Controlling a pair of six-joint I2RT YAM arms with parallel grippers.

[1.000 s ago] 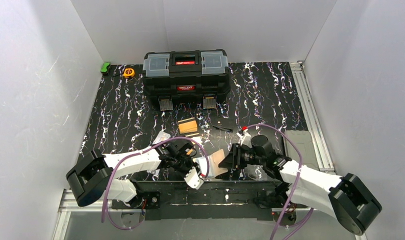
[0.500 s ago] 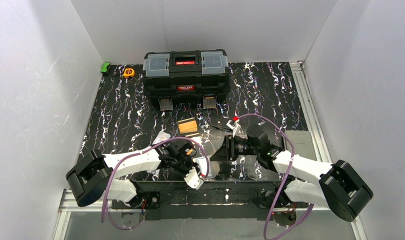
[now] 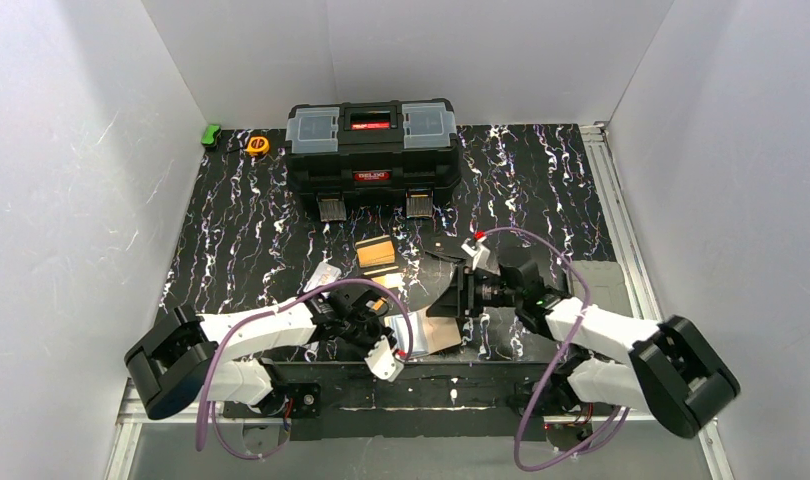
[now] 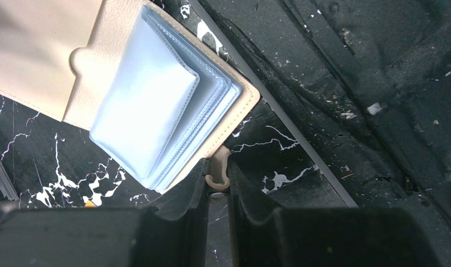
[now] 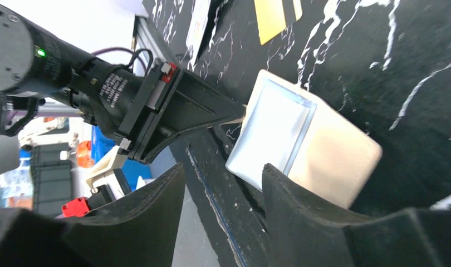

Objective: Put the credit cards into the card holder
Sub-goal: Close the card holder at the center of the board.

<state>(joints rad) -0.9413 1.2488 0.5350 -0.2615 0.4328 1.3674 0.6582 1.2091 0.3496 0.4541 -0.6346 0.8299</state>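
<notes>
The card holder [image 4: 156, 105] lies open near the table's front edge, its bluish clear pockets up and its beige cover [image 4: 28, 50] spread beside them. My left gripper [image 4: 216, 183] is shut on its snap tab [image 4: 219, 167]. In the top view the holder [image 3: 431, 335] sits between the left gripper [image 3: 389, 325] and the right gripper [image 3: 446, 298]. The right gripper [image 5: 223, 192] is open and empty, hovering just over the holder [image 5: 312, 150]. The credit cards [image 3: 375, 253], tan-gold with a dark stripe, lie stacked farther back; one yellow card [image 5: 276, 14] shows in the right wrist view.
A big black toolbox [image 3: 371, 150] stands at the back. A yellow tape measure [image 3: 257, 145] and a green object [image 3: 212, 135] sit at the back left. A pale packet [image 3: 324, 275] lies left of the cards. A grey pad [image 3: 601, 285] is on the right.
The right gripper has swung back and slightly left, away from the holder's cover. The holder now shows its shiny pockets. The left arm has shifted slightly toward the near edge.
</notes>
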